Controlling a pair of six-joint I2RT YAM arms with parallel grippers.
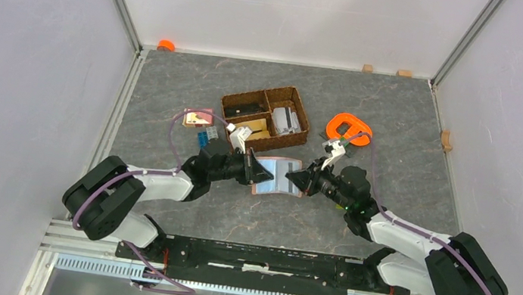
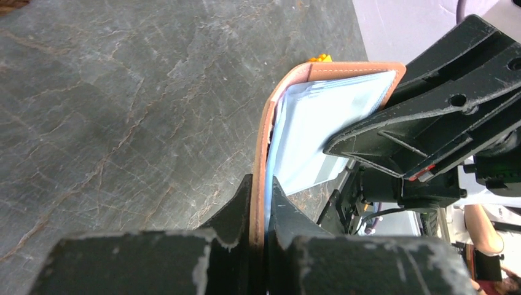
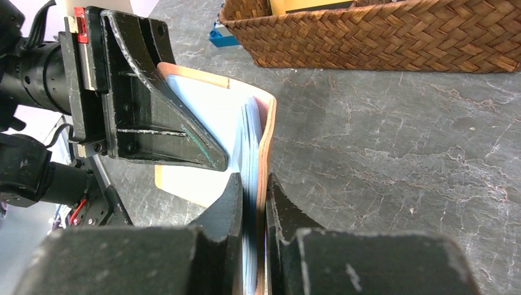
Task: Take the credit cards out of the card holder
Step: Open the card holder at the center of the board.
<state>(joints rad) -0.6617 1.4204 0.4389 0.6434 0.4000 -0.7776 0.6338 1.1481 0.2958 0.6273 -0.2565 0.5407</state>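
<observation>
The reddish-brown card holder [image 1: 278,174] hangs opened out between my two grippers, just in front of the basket. My left gripper [image 1: 258,170] [image 2: 262,181] is shut on its left leather flap [image 2: 264,135]. My right gripper [image 1: 300,181] [image 3: 253,178] is shut on the other flap [image 3: 268,123], together with a stack of thin pale layers [image 3: 249,141]. Pale shiny sleeves [image 2: 319,123] face upward inside. I cannot tell credit cards from sleeves in that stack. Grey-white flat pieces [image 1: 287,118] that look like credit cards lie in the basket's right compartment.
The dark woven divided basket [image 1: 301,114] [image 3: 381,31] stands just behind the holder. A small blue block [image 1: 204,138] [image 3: 221,38] and a pink-and-tan flat piece [image 1: 197,118] lie to its left. An orange clamp-like object [image 1: 349,126] lies to its right. White walls enclose the table.
</observation>
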